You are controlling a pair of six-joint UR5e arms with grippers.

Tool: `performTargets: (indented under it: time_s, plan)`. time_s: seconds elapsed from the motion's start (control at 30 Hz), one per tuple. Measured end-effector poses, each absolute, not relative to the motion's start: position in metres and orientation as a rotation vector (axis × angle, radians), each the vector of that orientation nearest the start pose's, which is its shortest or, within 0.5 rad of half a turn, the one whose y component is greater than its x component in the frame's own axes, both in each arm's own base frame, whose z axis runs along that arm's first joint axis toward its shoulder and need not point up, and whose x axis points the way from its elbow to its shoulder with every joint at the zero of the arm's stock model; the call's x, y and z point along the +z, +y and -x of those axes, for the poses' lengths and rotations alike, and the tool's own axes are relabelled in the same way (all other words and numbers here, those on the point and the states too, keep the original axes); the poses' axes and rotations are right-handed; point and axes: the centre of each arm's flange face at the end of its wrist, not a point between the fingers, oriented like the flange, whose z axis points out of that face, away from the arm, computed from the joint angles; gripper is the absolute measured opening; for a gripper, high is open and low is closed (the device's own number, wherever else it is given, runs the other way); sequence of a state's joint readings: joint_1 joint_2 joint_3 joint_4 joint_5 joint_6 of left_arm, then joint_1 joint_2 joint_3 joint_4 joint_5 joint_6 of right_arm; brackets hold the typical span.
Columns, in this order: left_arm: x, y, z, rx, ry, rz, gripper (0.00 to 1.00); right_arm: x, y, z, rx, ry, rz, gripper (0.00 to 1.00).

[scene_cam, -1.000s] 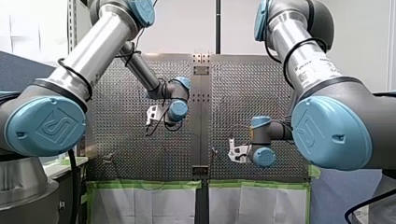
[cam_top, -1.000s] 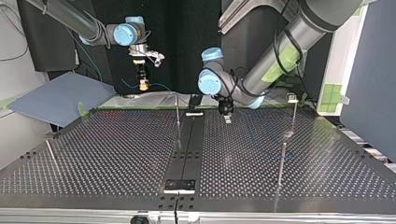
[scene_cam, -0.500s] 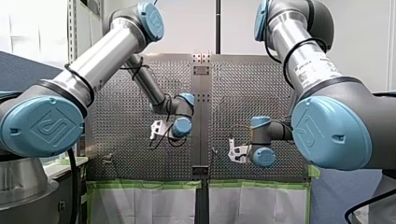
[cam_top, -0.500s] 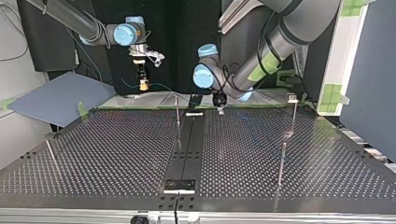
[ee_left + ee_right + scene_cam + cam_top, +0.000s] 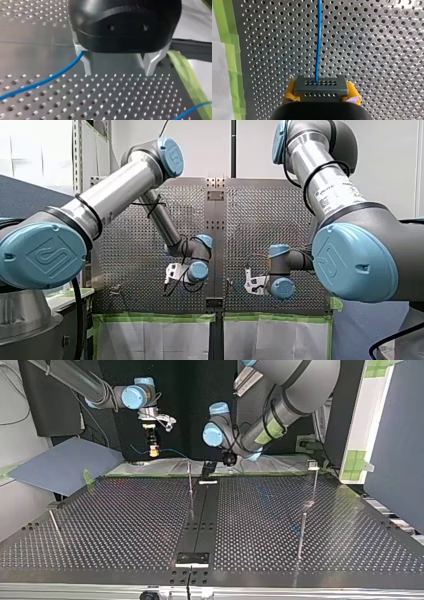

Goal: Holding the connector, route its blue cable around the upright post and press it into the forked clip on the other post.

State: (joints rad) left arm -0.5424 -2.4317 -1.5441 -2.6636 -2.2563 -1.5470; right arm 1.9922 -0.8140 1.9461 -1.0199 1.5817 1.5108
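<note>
In the right wrist view my right gripper (image 5: 321, 93) is shut with its yellow pads (image 5: 290, 91) on a dark grey connector (image 5: 321, 85). The blue cable (image 5: 318, 40) runs straight ahead from it over the perforated table. In the top view that gripper (image 5: 154, 450) hangs above the far edge, the cable (image 5: 172, 452) trailing toward a thin upright post (image 5: 190, 480). A post with a forked clip (image 5: 312, 464) stands at that view's right. My left gripper (image 5: 118, 72) is open and holds nothing; the cable (image 5: 50, 78) passes beside one metal finger (image 5: 86, 63).
Two more thin posts (image 5: 301, 532) (image 5: 55, 525) stand nearer the top view's front edge. A black centre strip (image 5: 200, 515) divides the perforated table (image 5: 125, 525). Green tape (image 5: 232, 50) lines the table's edge, and a blue-grey sheet (image 5: 65, 462) lies off the far left corner.
In the top view my left arm has swung left and back toward the table's far edge, near the centre strip. My right arm has stayed still with the connector.
</note>
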Motion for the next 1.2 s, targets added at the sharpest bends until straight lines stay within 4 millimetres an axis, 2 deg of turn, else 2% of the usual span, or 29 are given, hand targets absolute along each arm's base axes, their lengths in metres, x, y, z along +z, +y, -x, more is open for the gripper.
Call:
performTargets:
  time_s: [0.13, 0.4, 0.87, 1.03, 1.2]
  plan:
    - [0.022, -0.388, -0.497, 0.27, 1.847, -0.066, 1.0, 0.006, -0.444, -0.344, 1.39, -0.99, -1.623, 0.0]
    - [0.021, -0.399, -0.494, 0.202, 1.832, -0.045, 1.0, 0.006, -0.444, -0.344, 1.387, -0.988, -1.625, 0.0]
    - [0.021, -0.422, -0.477, 0.103, 1.808, 0.023, 1.0, 0.005, -0.447, -0.338, 1.36, -0.986, -1.634, 0.0]
    - [0.007, -0.424, -0.472, 0.079, 1.82, 0.047, 1.0, 0.004, -0.448, -0.335, 1.346, -0.981, -1.637, 0.0]
    - [0.002, -0.425, -0.47, 0.06, 1.821, 0.068, 1.0, 0.003, -0.449, -0.334, 1.338, -0.974, -1.639, 0.0]
